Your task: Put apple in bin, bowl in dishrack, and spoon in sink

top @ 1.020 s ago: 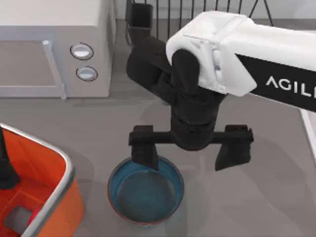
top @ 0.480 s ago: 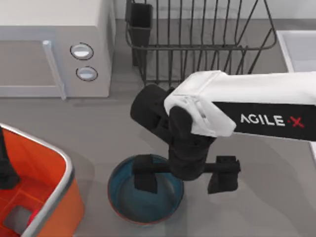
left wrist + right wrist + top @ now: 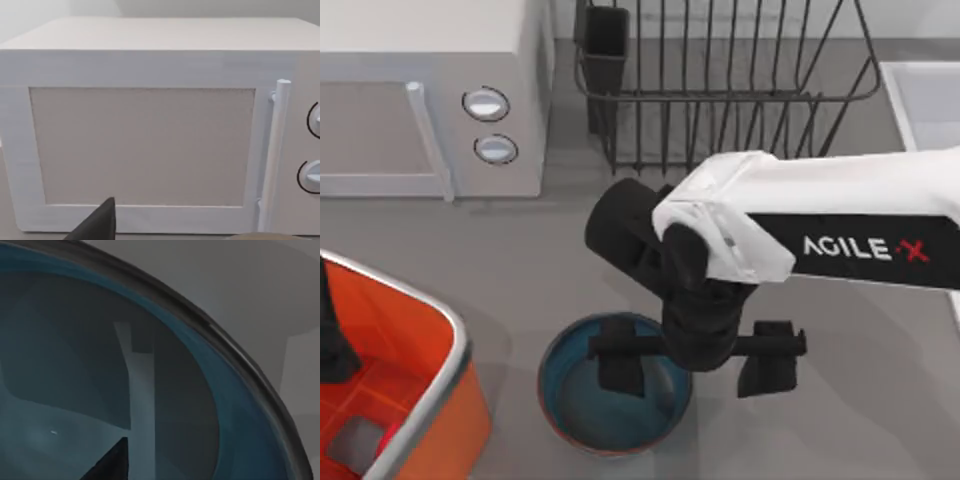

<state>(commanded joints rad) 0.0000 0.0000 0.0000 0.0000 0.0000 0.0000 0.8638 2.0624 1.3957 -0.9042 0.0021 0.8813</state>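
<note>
Straddling: my right gripper, jaws spread, one finger inside the bowl, the other outside its rim.
Bowl: on the counter, beside the bin.
Apple: probably the red bit in the bin.
Left arm: over the bin.

Bowl: teal-blue, reddish-orange rim line. Bin: orange, silver-grey rim. Dishrack: black wire. Right gripper: black fingers; arm white with black band. Microwave: white.
</note>
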